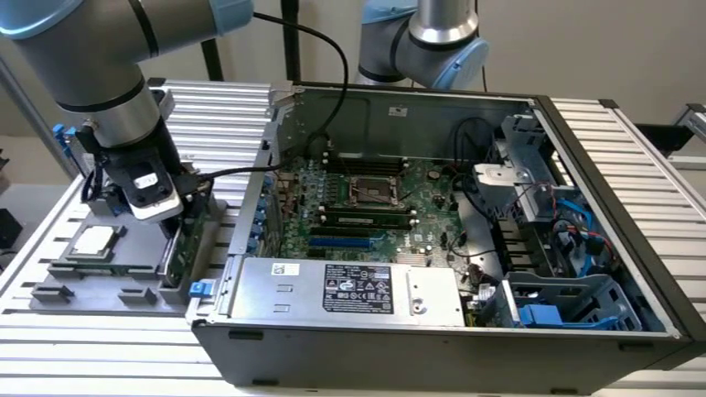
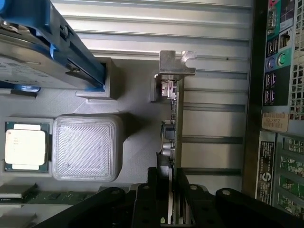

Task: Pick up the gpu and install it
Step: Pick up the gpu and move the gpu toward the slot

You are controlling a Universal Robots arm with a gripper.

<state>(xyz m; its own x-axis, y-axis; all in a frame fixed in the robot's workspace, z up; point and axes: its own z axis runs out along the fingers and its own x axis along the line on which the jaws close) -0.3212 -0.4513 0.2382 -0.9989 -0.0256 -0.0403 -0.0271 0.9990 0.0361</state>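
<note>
Currently, I am reading the tool (image 2: 173, 209) as pinching the gpu (image 2: 174, 118), with one black finger (image 2: 159, 190) pressing on each face of the card. The gpu is standing on edge in a slot of the grey holder (image 2: 137, 99), with its silver bracket (image 2: 175, 64) at the end away from the tool. In the same holder, the CPU chip (image 2: 26, 145) is lying flat, and the blue-framed hard drive (image 2: 42, 52) is resting near it. Further off, the open computer case (image 1: 441, 347) is sitting on the slatted worktop (image 1: 111, 364), just to the exterior view's right of the holder, with its motherboard (image 1: 364, 198) showing.
</note>
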